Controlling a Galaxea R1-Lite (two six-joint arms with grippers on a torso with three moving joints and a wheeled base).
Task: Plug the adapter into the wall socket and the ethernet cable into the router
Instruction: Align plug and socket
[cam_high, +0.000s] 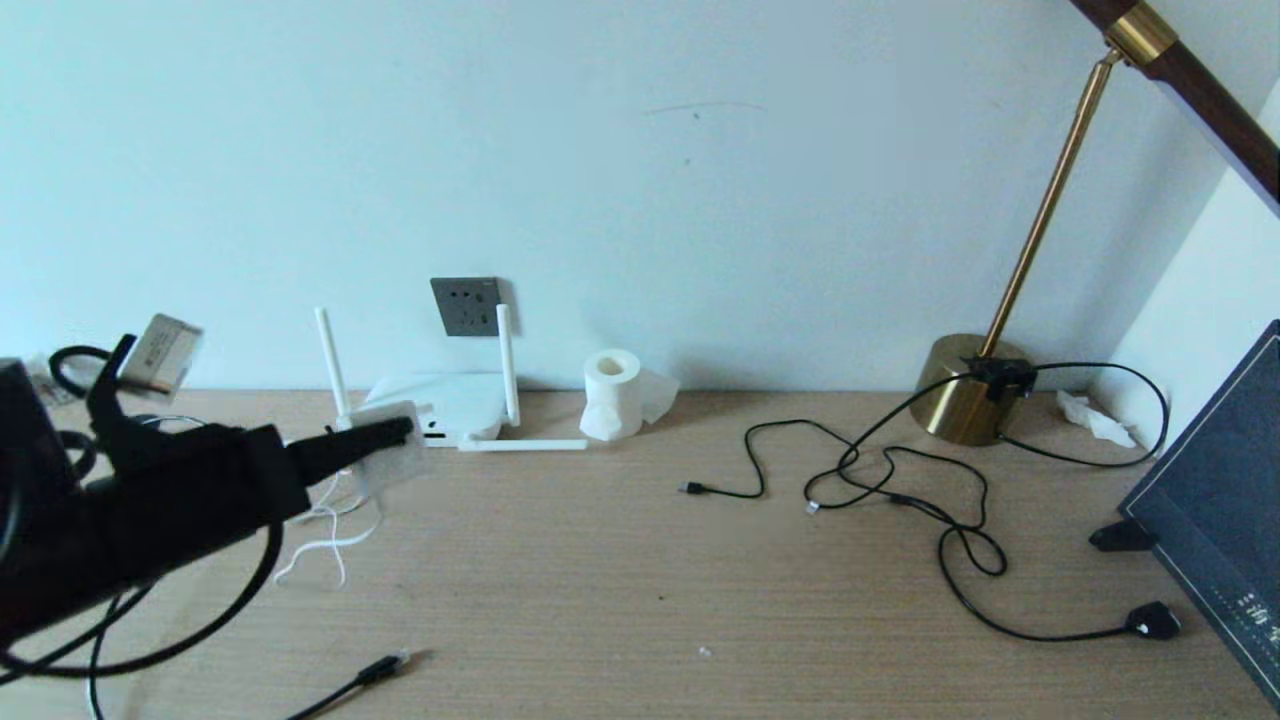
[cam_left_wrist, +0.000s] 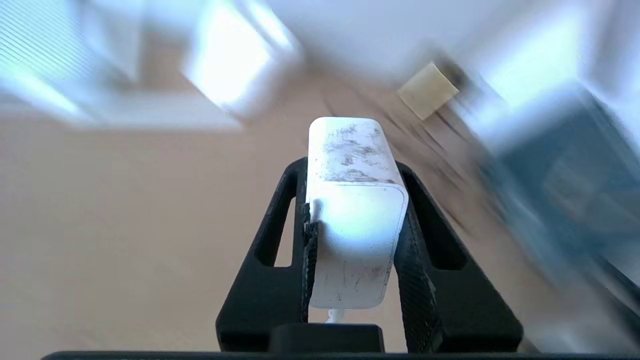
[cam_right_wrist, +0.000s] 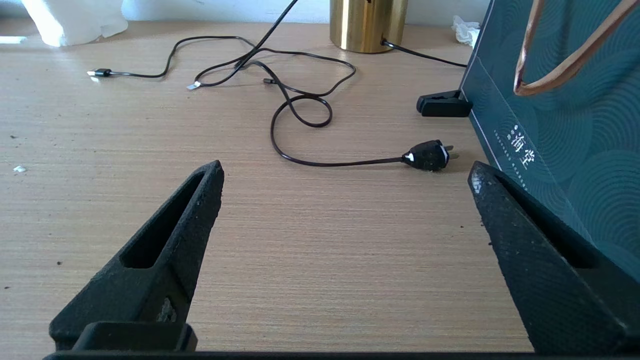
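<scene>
Note that the left gripper (cam_high: 385, 440) clamps the adapter (cam_high: 390, 455) at frame left, in front of the router (cam_high: 450, 405). The right gripper (cam_right_wrist: 345, 200) is spread wide over the table (cam_right_wrist: 325, 260).

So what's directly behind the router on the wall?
The wall socket, dark grey, pin holes empty, sits just above the router. One raised antenna covers its right edge. The left gripper holds the adapter, unplugged.

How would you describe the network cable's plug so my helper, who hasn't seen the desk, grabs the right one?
Start at the white router by the wall and come straight toward the desk's near edge. The network cable ends there alone, with a clear tip; the other black leads lie right, by the brass lamp.
</scene>
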